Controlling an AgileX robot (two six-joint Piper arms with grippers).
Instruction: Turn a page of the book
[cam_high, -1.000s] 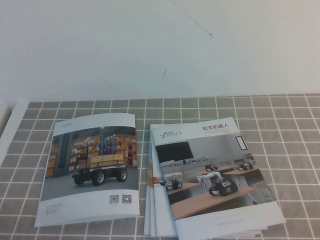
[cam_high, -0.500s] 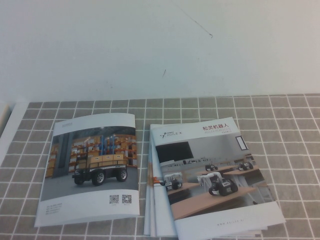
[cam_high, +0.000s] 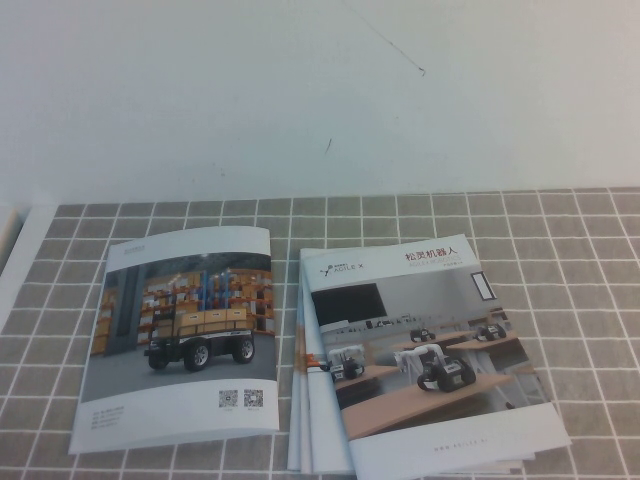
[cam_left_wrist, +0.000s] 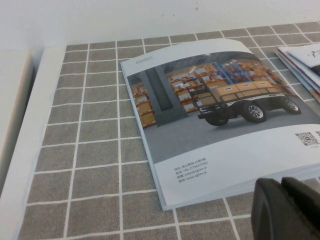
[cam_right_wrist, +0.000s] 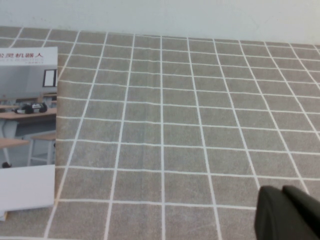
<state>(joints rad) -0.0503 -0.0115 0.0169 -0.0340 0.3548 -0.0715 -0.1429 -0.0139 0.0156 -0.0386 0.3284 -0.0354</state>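
On the gray tiled mat (cam_high: 420, 220), the book (cam_high: 180, 335) is lying closed beside the stacked brochures (cam_high: 420, 365). The left gripper (cam_left_wrist: 287, 207) and right gripper (cam_right_wrist: 290, 212) are hanging pinched together, holding nothing.

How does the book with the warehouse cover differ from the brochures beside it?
The book lies single; the stacked brochures form a fanned pile. The book's cover shows a wheeled robot, the brochures' shows robots on desks. Both lie closed. Left gripper and right gripper hover near, touching neither.

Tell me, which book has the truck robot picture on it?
The single book on the left, showing a wheeled robot in a warehouse. The stacked brochures beside it show robots on desks.
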